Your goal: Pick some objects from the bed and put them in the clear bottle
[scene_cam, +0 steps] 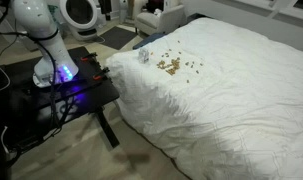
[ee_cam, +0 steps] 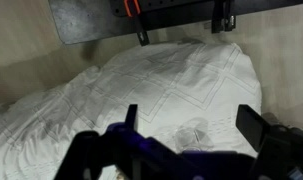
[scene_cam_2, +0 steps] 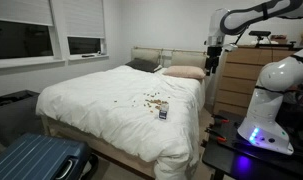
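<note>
Wrist view has the gripper [ee_cam: 186, 35] coming in from the bottom, jaws spread wide with nothing between them, well apart from the bed [ee_cam: 51, 120] below. In an exterior view the clear bottle [scene_cam_2: 162, 111] sits on the bed just left of the scattered objects [scene_cam_2: 149, 99], near its left edge.

Dim, soft light; blurry wrist view.

arm [scene_cam_2: 253, 14]: white, lower column upright over its base [scene_cam_2: 265, 130], upper links raised high and reaching out level | base: blue light at its foot | wrist: bent downward | gripper [scene_cam_2: 213, 55]: hanging, pointing down | jaws: spread wide, nothing between them | fingers [ee_cam: 141, 37]: enter wrist view from the bottom
</note>
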`<state>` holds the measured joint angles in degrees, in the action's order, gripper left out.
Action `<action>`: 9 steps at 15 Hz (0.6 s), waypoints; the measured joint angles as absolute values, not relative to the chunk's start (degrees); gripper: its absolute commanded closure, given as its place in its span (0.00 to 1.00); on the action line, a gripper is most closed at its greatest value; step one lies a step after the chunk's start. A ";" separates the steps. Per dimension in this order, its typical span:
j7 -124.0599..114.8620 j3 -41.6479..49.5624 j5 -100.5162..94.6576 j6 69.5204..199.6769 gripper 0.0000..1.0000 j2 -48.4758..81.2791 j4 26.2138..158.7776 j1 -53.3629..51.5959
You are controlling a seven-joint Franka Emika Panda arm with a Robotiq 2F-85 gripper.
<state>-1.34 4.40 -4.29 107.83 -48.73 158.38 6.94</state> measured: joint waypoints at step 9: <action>-2.60 4.68 -4.29 110.10 0.00 -48.26 158.29 7.76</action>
<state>-2.60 4.68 -4.29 110.10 -48.26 158.29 7.76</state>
